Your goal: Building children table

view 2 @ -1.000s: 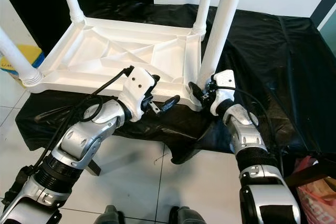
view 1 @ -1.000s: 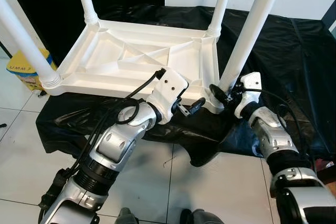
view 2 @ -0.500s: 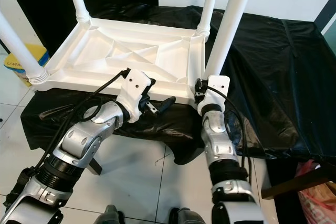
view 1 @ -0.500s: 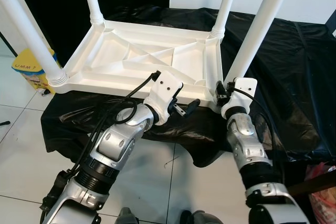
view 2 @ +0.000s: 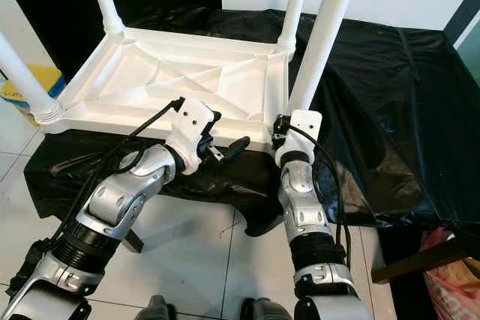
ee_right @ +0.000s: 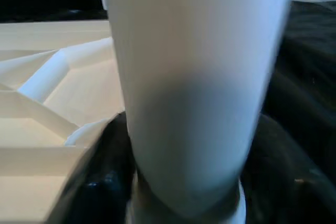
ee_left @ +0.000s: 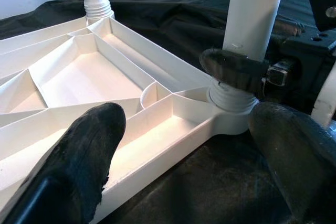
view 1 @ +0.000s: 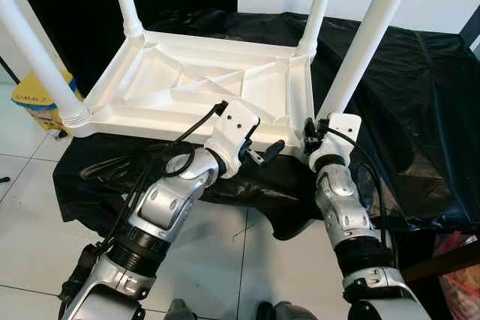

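Left eye view: the upturned white table top point(view 1: 202, 84) lies on a black sheet point(view 1: 420, 95) over a low platform, four white legs standing up from its corners. The right gripper point(view 1: 310, 134) sits at the foot of the near right leg point(view 1: 360, 46). Against the pictures a second ago, the right forearm has swung in from the right and now rises nearly straight under that corner, the wrist squared to the leg. The likely meaning is a regrip for another turn of the leg into its socket; this is a judgement. The left gripper point(view 1: 267, 151) hovers just off the near edge as before, fingers spread and empty.

Right eye view: the same arrangement. The right gripper's fingers show at the left edge of its own wrist block point(view 2: 298, 127), closed on the foot of the leg. Three legs are cut off by the top of the frame, the near left one by the left edge. A yellow object point(view 2: 19, 84) at far left is partly hidden.

Left wrist view: one finger point(ee_left: 231, 66) of the right gripper wraps the leg just above its threaded collar point(ee_left: 228, 98). Whether the thread is fully seated cannot be told.

Right wrist view: the leg stands between the dark fingers point(ee_right: 107, 171), closed around it. The picture is blurred and the socket joint cannot be read.
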Controlling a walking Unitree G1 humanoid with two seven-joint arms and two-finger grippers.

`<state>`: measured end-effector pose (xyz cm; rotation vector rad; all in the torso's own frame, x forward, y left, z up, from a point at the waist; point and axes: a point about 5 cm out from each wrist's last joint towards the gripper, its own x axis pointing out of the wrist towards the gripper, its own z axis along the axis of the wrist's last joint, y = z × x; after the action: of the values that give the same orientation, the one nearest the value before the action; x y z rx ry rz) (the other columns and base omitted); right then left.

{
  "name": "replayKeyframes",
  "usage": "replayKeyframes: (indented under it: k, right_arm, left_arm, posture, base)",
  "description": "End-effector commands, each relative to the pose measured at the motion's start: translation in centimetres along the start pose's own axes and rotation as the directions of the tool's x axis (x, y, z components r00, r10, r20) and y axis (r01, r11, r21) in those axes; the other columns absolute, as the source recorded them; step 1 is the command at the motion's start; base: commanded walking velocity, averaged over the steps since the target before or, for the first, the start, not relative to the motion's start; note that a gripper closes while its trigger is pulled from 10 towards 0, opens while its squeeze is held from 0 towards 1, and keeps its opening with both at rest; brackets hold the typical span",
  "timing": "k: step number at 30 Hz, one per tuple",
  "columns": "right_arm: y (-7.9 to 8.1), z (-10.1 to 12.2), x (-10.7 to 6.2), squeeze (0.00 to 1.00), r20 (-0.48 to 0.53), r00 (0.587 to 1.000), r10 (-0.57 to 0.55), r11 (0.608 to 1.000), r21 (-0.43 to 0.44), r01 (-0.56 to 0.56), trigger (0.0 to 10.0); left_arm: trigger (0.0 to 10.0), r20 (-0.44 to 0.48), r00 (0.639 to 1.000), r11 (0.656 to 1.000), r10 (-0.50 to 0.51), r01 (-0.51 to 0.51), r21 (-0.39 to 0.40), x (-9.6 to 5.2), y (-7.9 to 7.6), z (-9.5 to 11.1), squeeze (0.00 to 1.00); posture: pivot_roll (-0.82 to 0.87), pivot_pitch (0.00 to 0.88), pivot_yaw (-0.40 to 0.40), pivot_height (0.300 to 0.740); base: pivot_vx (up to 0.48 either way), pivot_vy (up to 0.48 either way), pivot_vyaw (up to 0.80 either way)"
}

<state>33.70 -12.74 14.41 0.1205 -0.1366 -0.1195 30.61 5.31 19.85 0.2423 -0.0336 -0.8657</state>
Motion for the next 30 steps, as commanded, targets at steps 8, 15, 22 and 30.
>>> replayKeyframes:
  k: [8,15,22,30]
  right_arm:
    - [-1.7,1.2,0.0,1.0,0.052,0.986,0.157,0.987,-0.03,-0.156,10.0]
    - [-4.8,2.4,0.5,0.0,0.032,0.915,0.401,0.911,-0.12,-0.395,10.0]
    - [-4.9,2.2,1.5,0.0,-0.059,0.813,0.579,0.796,-0.173,-0.579,10.0]
    - [-3.6,1.4,2.8,0.0,-0.144,0.744,0.652,0.721,-0.187,-0.668,10.0]
  left_arm:
    - [10.0,-0.001,0.999,0.998,-0.051,0.051,0.022,0.1,-0.4,-0.1,0.0]
    - [10.0,-0.001,0.998,0.998,-0.062,0.062,0.02,0.1,-0.3,-0.1,0.0]
    - [10.0,0.016,0.996,0.996,-0.085,0.085,0.007,0.5,-0.5,0.2,0.0]
    - [10.0,0.013,0.995,0.995,-0.099,0.099,0.025,0.5,-0.2,0.4,0.0]
  posture:
    - [0.01,0.085,-0.051,0.74]
    - [0.01,0.079,-0.053,0.74]
    - [0.0,0.06,-0.058,0.74]
    - [0.02,0.054,-0.042,0.74]
  base:
    - [0.0,0.0,0.0]
    - [0.0,0.0,0.0]
    - [0.0,0.0,0.0]
    - [0.0,0.0,0.0]
